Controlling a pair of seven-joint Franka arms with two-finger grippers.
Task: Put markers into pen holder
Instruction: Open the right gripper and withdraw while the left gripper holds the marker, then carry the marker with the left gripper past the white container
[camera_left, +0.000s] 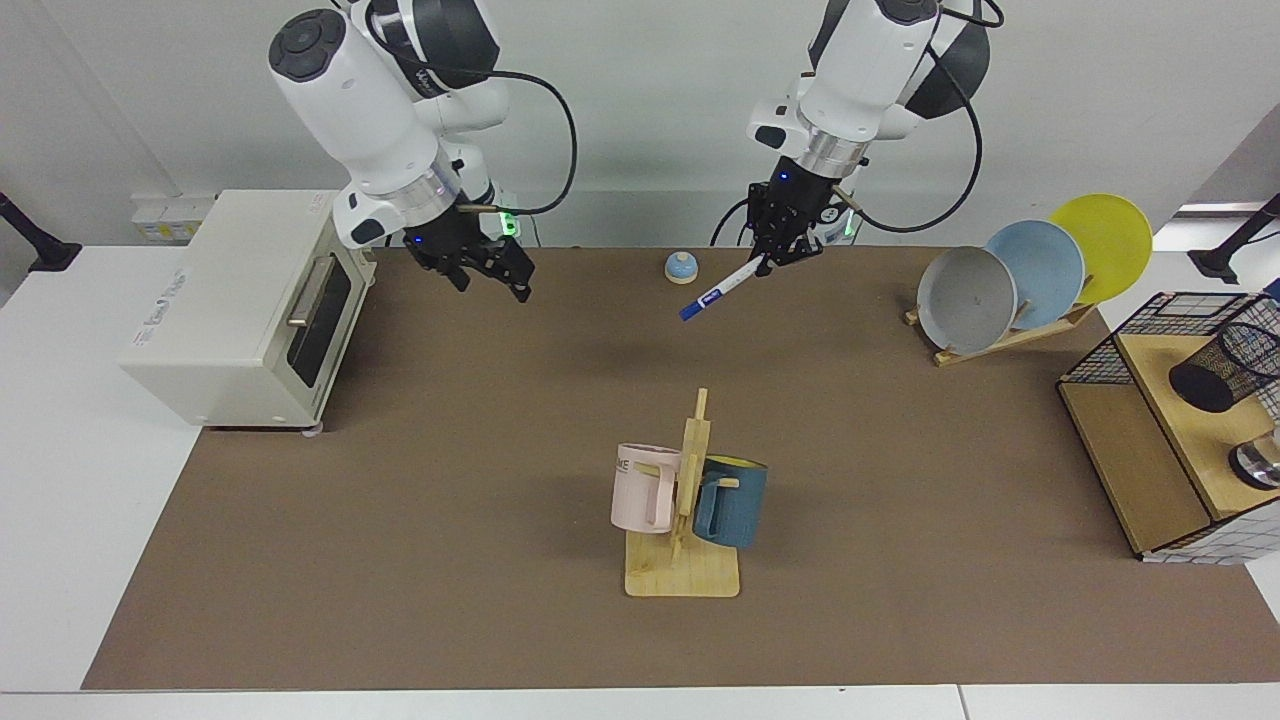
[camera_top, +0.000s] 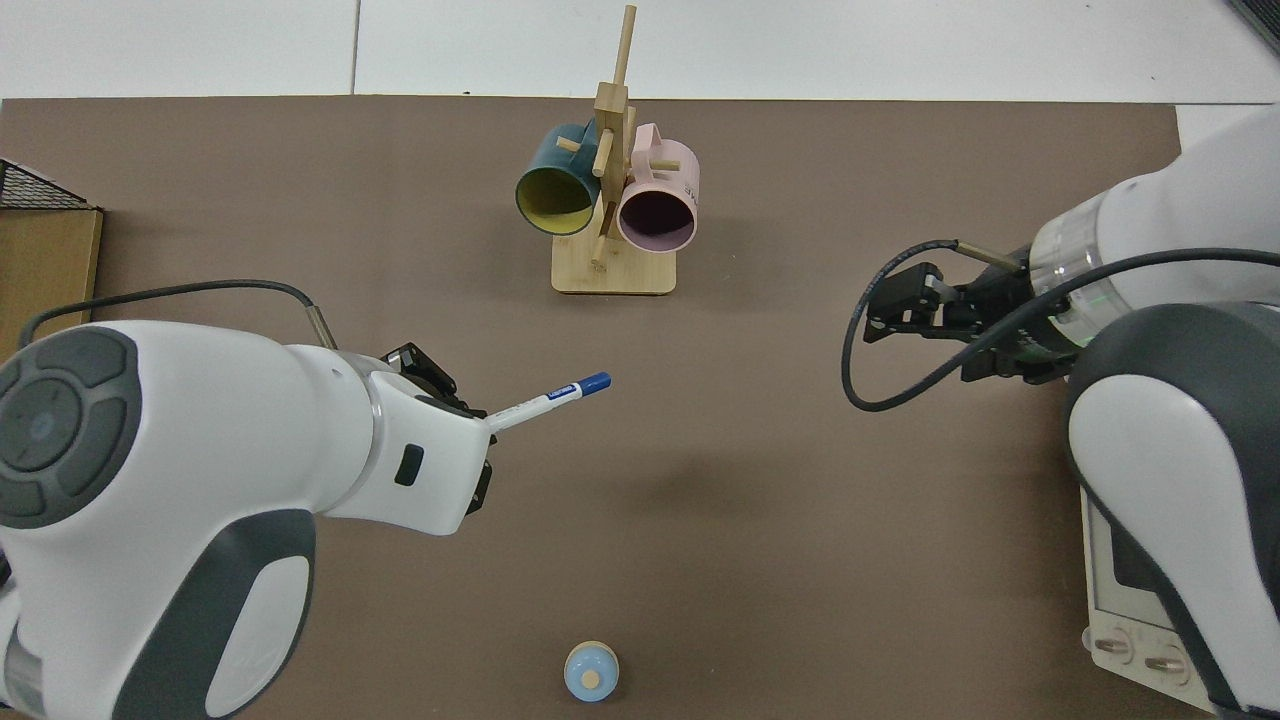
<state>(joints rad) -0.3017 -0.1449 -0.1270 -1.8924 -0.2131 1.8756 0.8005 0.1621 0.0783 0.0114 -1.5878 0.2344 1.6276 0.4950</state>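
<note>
Left gripper (camera_left: 775, 252) hangs above the far side of the brown mat (camera_left: 500, 420), its fingers clamped on the white end of the marker (camera_left: 722, 287). From that grip the marker slants down and away, blue cap lowest and clear of the mat; in the top view the left gripper (camera_top: 478, 420) is largely hidden by the arm's wrist, and the marker (camera_top: 550, 398) juts out of it toward the mug rack (camera_top: 612, 190). A small blue knob (camera_left: 681, 266) sits on the mat just beside the marker's line.

The right gripper (camera_left: 492, 268) hovers near the toaster oven (camera_left: 240, 300), well apart from the marker, its fingers spread and holding nothing; the top view shows it (camera_top: 885, 312) likewise.

The pen holder (camera_left: 1225, 368) stands upright on the wooden shelf of the wire basket (camera_left: 1120, 350) at the table's edge, beyond the plate rack (camera_left: 1030, 275), well away from the left gripper and the marker.
</note>
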